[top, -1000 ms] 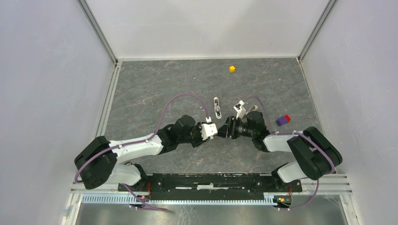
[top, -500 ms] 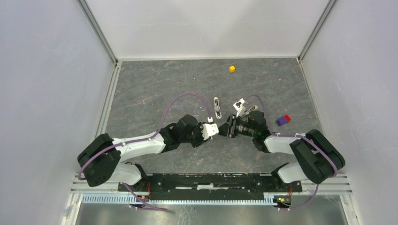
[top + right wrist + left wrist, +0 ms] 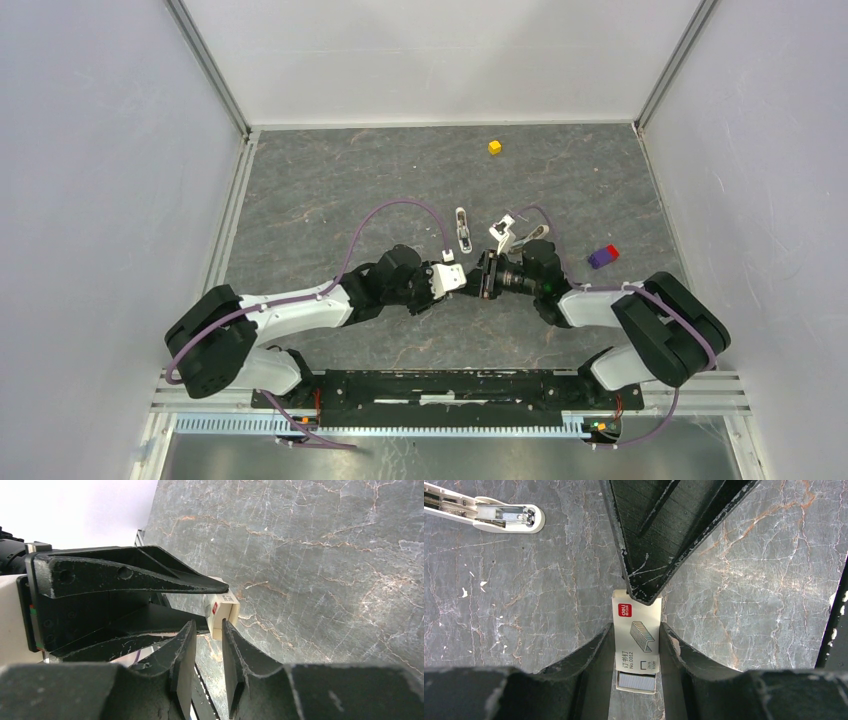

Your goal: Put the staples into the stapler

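My left gripper [image 3: 636, 630] is shut on the sides of a pale staple box [image 3: 637, 625] held just above the table. The staples [image 3: 636, 681], a grey block in a pale rim, poke out of the box's near end. My right gripper [image 3: 209, 625] faces it with its jaws narrowed around the box's far end [image 3: 223, 611]. One finger [image 3: 644, 575] lies on the box's top face; whether the pair pinches it is unclear. The two grippers meet at mid-table [image 3: 470, 277]. The white stapler [image 3: 462, 229] lies open on the table just beyond them, also seen from the left wrist [image 3: 499, 515].
A small yellow cube [image 3: 494, 147] sits near the back wall. A red-and-blue block [image 3: 603, 256] lies behind the right arm. White walls close in the grey stone-patterned table [image 3: 330, 180] on three sides.
The right gripper has moved left onto the box's far end and its jaws have narrowed a lot. The left gripper has kept its hold on the box, shifting only slightly.
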Tool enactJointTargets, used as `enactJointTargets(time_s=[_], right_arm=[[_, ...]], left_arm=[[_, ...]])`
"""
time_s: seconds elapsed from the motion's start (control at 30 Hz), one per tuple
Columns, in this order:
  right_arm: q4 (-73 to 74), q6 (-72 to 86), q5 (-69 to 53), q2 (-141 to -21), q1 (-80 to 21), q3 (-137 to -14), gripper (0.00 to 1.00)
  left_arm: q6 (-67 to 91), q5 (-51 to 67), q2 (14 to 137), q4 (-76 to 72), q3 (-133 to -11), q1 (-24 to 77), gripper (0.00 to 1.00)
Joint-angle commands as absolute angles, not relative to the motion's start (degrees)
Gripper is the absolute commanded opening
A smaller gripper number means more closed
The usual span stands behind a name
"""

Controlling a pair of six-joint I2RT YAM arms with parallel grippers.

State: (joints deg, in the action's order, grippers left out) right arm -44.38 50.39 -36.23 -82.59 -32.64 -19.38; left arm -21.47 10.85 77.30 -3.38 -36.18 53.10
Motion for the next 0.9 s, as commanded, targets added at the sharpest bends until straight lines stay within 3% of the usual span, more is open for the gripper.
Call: enactJointTargets(time_s=[0.0,0.3,0.5,0.67,0.87], right_arm=[[-47.5,51.22,-36.58,-83.79,-33.24,-20.82,0.3],[-48.69,52.23,-36.47,-86.91,-34.88,-22.07,0.27],[-50.23,52.82,-36.92,-87.81,-35.0,-22.03,0.14],[-52.21,53.55,-37.64,-88.11,-34.94,-21.14,0.0],[-51.93,52.64,-37.95,-88.16,-34.45,-20.65,0.0]], left_arm=[[-23.52,11.15,76.74,-5.32,-37.53,53.16,0.43],[-23.94,11.69,77.35,-5.36,-38.46,53.17,0.43],[-24.98,11.44,76.93,-4.44,-38.35,53.15,0.45],[-28.76,9.39,75.05,2.0,-39.6,53.15,0.53],[-32.22,8.13,74.18,8.74,-40.46,53.03,0.64]])
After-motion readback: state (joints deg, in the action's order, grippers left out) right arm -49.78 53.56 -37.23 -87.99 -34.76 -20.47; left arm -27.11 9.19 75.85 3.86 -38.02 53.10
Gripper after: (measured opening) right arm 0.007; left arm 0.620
